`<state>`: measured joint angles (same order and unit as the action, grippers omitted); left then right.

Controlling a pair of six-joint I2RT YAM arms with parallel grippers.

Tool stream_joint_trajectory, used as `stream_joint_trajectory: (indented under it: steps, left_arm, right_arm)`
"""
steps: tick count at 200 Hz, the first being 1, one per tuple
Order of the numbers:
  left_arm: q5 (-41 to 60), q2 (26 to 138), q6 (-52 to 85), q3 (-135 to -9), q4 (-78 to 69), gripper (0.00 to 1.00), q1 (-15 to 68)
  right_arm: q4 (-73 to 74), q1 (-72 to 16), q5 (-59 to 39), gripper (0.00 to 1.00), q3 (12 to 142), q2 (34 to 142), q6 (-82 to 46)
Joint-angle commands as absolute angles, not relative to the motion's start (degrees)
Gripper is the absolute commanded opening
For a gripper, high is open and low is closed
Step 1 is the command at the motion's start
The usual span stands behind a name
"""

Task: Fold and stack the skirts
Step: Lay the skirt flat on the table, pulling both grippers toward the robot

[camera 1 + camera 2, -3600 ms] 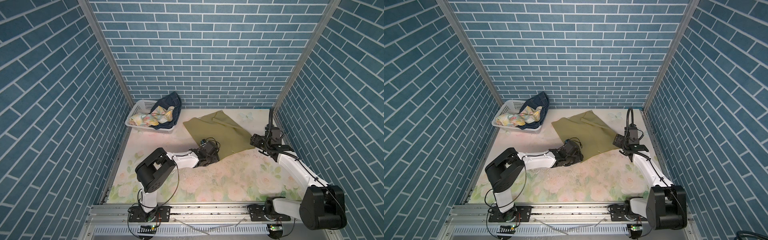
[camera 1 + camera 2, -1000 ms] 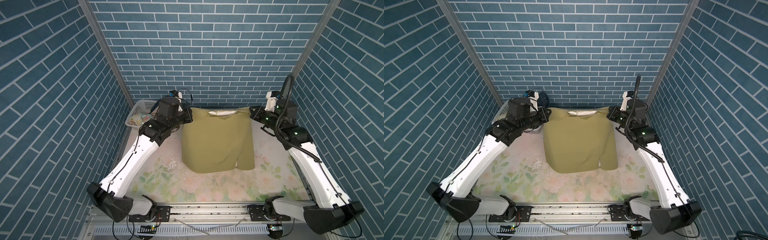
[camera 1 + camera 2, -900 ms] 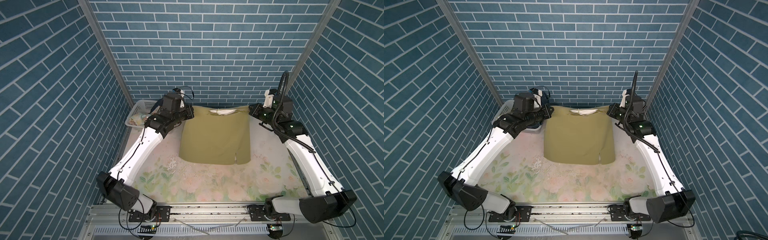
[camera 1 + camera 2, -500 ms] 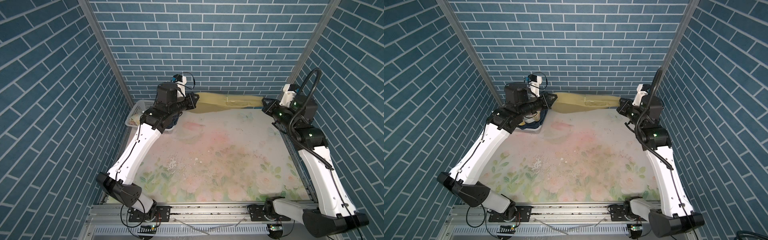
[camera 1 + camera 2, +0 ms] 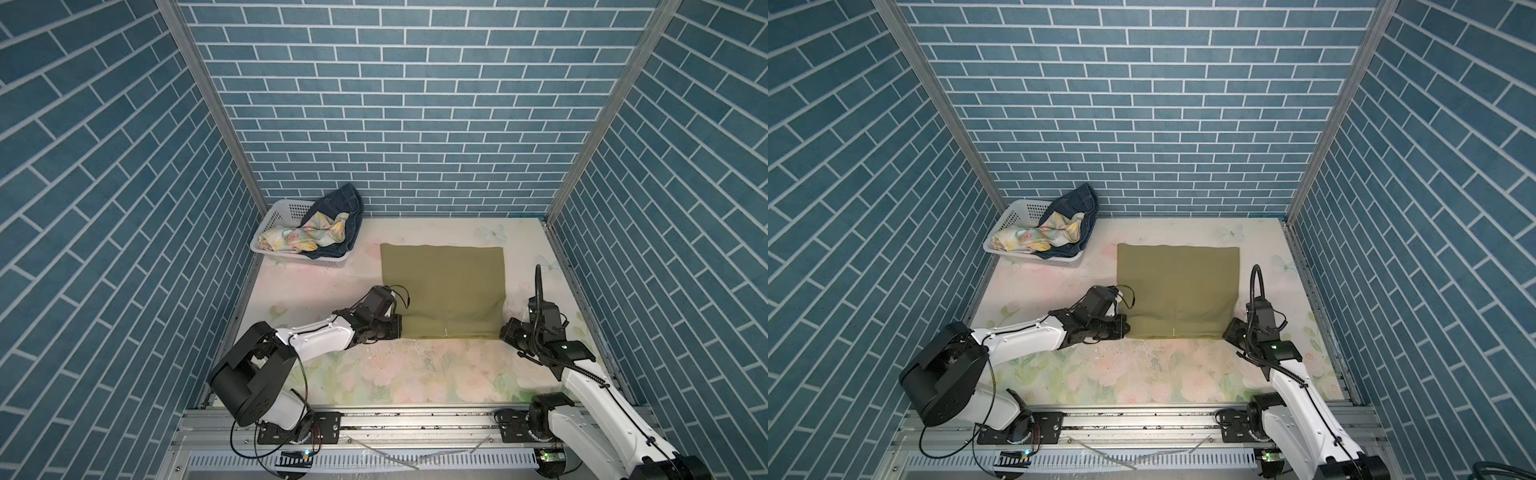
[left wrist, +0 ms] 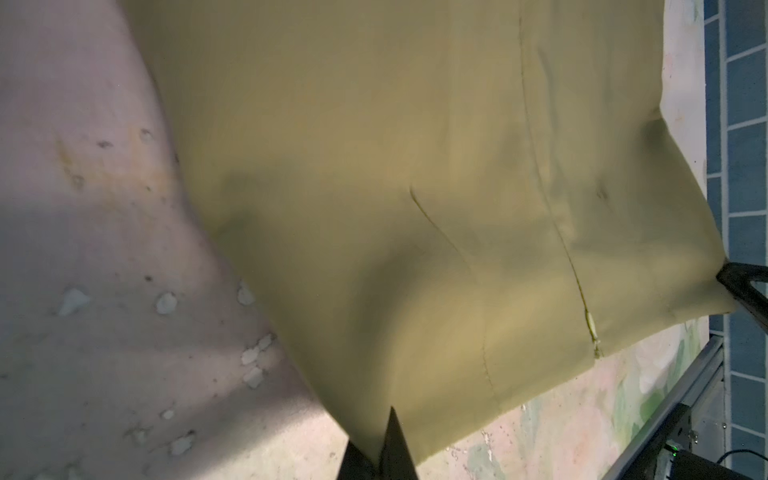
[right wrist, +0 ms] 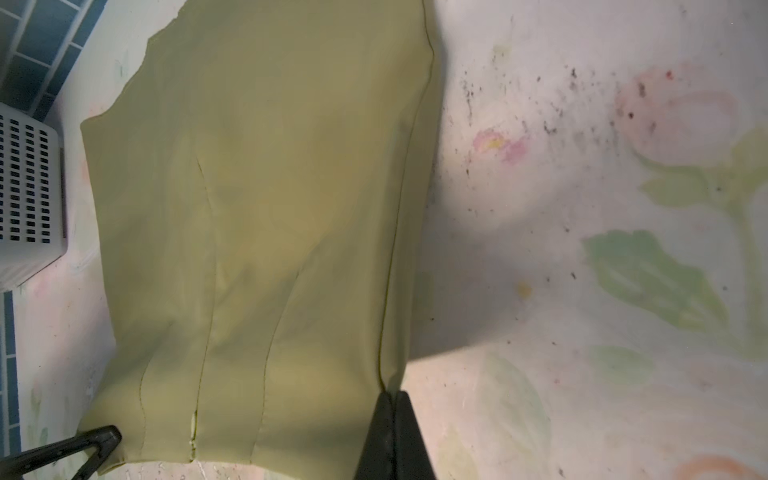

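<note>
The olive skirt [image 5: 442, 286] lies flat in the middle of the table [image 5: 415, 374], slightly right of centre. Its zip end faces the front edge and its hem the back. It is nearly square, with no clear long axis. The cloth looks soft and light and will likely sag, so it is best taken by the corners. The left gripper [image 5: 400, 326] and right gripper [image 5: 504, 332] each pinch a front corner. The floral skirt [image 5: 299, 239] and denim skirt [image 5: 337, 203] lie in the basket [image 5: 286, 203].

This is a robotics lab test cell, staged rather than lived in. Panels printed with blue brick [image 5: 395, 104] box in three sides, joined by bare aluminium posts [image 5: 214, 104]. Two white-and-black arms [image 5: 316, 336] stand on an aluminium rail [image 5: 415, 430] along the near edge of the tabletop [image 5: 415, 374], with black cables [image 5: 538, 286] exposed.
</note>
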<state>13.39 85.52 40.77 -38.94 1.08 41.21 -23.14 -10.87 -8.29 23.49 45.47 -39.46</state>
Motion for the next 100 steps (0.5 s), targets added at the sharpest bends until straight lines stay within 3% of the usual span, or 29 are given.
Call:
stream_joint_trajectory:
  steps: [1, 18, 30, 44, 59, 88, 100]
  left_arm:
    - [8.9, 85.1, 42.4, -38.3, -4.0, 0.12, 41.2]
    - [7.8, 84.7, 42.4, -38.7, -2.2, 0.34, 41.4]
    - [7.0, 84.2, 42.2, -39.1, -0.9, 0.45, 41.4]
    - [6.1, 83.6, 41.8, -39.8, 1.4, 0.53, 41.4]
    - [5.4, 83.2, 41.1, -42.0, 3.8, 0.57, 41.4]
    - [4.2, 83.4, 40.1, -44.3, 7.3, 0.58, 41.3]
    - [3.7, 83.9, 39.7, -44.9, 8.0, 0.58, 41.4]
  right_arm:
    - [-21.9, -10.5, -6.2, 0.00, 23.2, 44.8, -41.0]
    - [-23.1, -10.5, -5.9, 0.44, 23.8, 45.9, -40.0]
    - [-23.9, -10.5, -5.4, 0.61, 24.8, 46.4, -39.5]
    - [-24.4, -10.5, -3.6, 0.69, 26.2, 47.3, -39.4]
    - [-24.2, -10.4, -3.7, 0.71, 28.3, 49.9, -39.0]
    - [-21.8, -8.5, -6.4, 0.71, 31.1, 58.0, -37.5]
    - [-19.7, -7.4, -8.6, 0.66, 31.5, 61.3, -37.4]
